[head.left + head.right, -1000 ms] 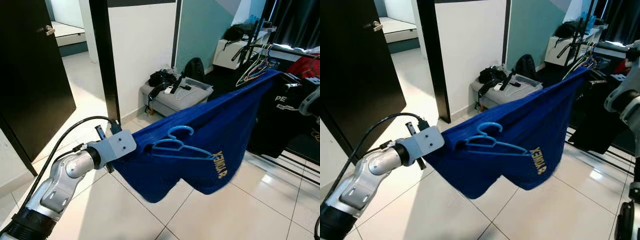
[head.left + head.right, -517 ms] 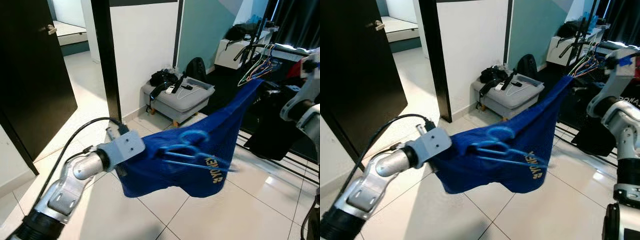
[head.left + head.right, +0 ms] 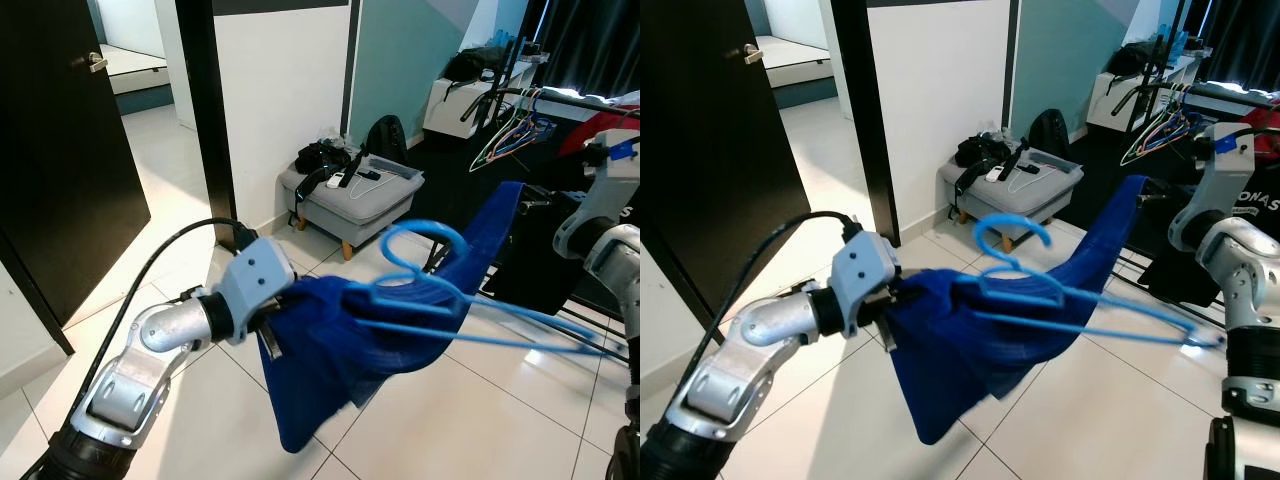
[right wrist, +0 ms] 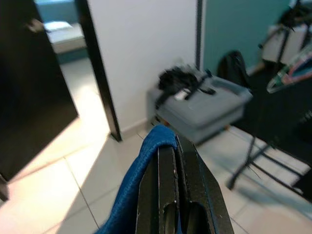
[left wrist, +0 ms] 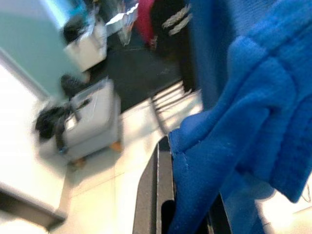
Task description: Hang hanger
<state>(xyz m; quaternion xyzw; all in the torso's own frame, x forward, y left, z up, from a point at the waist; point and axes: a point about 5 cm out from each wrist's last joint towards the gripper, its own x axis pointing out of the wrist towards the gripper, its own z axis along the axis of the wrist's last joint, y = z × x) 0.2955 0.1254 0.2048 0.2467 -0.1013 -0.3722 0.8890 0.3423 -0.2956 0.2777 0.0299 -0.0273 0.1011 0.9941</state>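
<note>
Stretching blue shorts between both grippers: left gripper clamps one bunched end, right gripper pinches the far corner. The hanger sits threaded in the cloth, mid-air. Hanging on the rack is not yet done.

The robot's left arm reaches forward from the lower left, elbow bent, its silver wrist block raised at mid-height with a black cable looping above it; the left pincer is clamped on a fold of blue cloth. The right arm stands raised at the far right, and the right pincer has its black fingers pressed together on the cloth's edge.
</note>
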